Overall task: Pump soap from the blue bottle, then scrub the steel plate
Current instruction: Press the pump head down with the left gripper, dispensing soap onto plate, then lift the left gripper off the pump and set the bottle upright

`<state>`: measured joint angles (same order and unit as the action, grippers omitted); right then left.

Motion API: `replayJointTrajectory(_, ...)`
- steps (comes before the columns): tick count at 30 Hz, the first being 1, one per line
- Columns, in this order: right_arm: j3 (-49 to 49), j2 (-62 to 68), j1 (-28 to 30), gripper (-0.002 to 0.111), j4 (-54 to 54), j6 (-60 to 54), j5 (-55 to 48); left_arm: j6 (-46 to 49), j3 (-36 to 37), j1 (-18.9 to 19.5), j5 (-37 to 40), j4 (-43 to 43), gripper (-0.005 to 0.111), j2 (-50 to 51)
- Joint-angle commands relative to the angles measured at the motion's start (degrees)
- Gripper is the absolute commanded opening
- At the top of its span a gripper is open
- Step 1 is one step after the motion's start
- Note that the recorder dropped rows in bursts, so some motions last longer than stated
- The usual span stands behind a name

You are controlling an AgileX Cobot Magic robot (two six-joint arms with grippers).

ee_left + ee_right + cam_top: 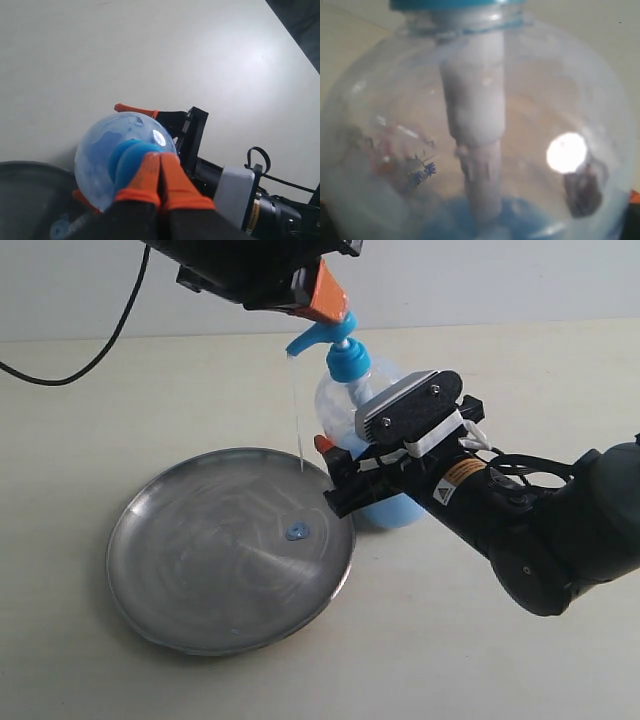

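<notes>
The blue bottle (342, 398) stands at the far right rim of the steel plate (190, 580). My left gripper (325, 295) is shut, its orange fingertips (161, 170) resting on top of the blue pump head (335, 336). A thin strand of soap (297, 410) hangs from the nozzle down to the plate, and a small bluish blob (297, 531) lies near the plate's middle. My right gripper (336, 476) is shut on the bottle's body, one finger on each side. In the right wrist view the clear bottle (530, 125) fills the frame, with blue liquid low inside.
A black cable (95, 350) hangs above the beige table at the back left. The right arm (540, 530) stretches in from the right, low over the table. In the left wrist view the plate's rim (30, 167) shows left of the bottle (97, 155).
</notes>
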<state>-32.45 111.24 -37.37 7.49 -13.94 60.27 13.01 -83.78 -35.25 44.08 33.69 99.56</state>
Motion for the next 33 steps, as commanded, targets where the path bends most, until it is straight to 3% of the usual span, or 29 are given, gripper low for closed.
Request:
replayJointTrajectory(1, -0.5, -1.3, -0.6, 0.000, -5.3, -0.2, 4.1, 0.1, 3.6, -0.8, 6.6, -4.0, 0.000, 5.2)
replayJointTrajectory(12, -0.5, -1.3, -0.6, 0.000, -6.1, 0.5, 4.5, 1.8, 6.3, -0.8, 2.2, -1.2, 0.000, 4.9)
replayJointTrajectory(19, -0.5, -1.3, -0.6, 0.000, -5.5, 0.5, 4.3, 3.1, 2.4, -0.8, 2.2, -2.3, 0.000, -0.7)
replayJointTrajectory(25, -0.5, -1.3, -0.6, 0.000, -1.8, -1.1, 3.9, 3.0, -1.9, -0.8, 1.7, -8.8, 0.000, -9.0)
replayJointTrajectory(33, -0.5, -1.3, -0.6, 0.000, -0.1, -1.1, 3.9, -2.7, -2.0, -0.7, -0.6, -18.2, 0.000, -17.0)
